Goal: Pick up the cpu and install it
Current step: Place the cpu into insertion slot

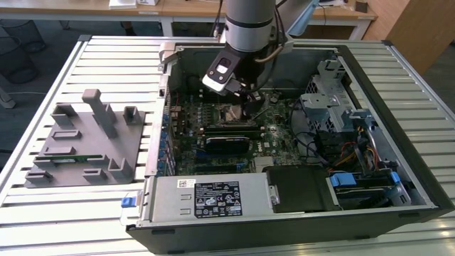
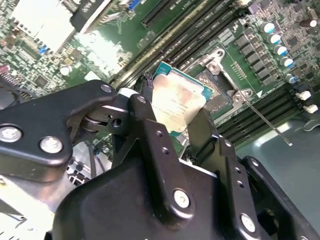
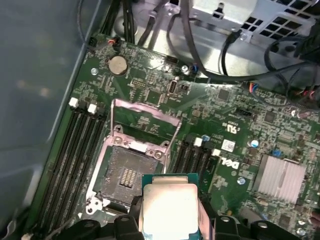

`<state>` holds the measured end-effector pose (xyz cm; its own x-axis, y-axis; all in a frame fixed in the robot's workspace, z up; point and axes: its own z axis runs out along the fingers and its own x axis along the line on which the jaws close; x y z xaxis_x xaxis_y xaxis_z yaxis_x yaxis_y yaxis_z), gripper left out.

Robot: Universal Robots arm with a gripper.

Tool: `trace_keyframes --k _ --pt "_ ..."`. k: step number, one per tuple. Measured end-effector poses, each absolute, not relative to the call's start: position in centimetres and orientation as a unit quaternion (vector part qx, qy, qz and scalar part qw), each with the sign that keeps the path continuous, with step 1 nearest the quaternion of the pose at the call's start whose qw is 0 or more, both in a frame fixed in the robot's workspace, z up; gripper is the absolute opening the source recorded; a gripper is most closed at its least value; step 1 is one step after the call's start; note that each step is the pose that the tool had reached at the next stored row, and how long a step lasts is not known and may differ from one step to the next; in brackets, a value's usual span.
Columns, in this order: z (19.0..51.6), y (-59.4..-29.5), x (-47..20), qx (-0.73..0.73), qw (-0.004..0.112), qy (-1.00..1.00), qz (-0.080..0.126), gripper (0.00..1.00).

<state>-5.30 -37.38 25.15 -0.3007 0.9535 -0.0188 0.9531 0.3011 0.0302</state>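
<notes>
second wrist view: the gripper [image 2: 175, 122] has its black fingers [image 2: 150, 130] pinched on two edges of the cpu [image 2: 179, 100], silver top showing. the cpu hangs close over the open socket [image 2: 220, 100], not seated. in the exterior view the arm [image 1: 249, 21] reaches into the case [image 1: 284, 229], mid-frame, above the motherboard [image 1: 185, 133].

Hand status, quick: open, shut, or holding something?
Hand: closed on the cpu, which is held clear of the open, empty socket.

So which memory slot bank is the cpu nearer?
The memory slot bank on the heatsink side; the other bank lies beyond the open socket from the cpu.
</notes>
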Motion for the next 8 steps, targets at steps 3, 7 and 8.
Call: trace_keyframes --k 3,7,8 --pt "24.93 -36.88 -5.45 0.594 0.017 0.804 0.007 0.53" --pt "24.44 -36.79 -5.47 0.615 0.017 0.788 0.006 0.53" --pt "24.32 -36.79 -5.47 0.622 0.017 0.783 0.006 0.53"
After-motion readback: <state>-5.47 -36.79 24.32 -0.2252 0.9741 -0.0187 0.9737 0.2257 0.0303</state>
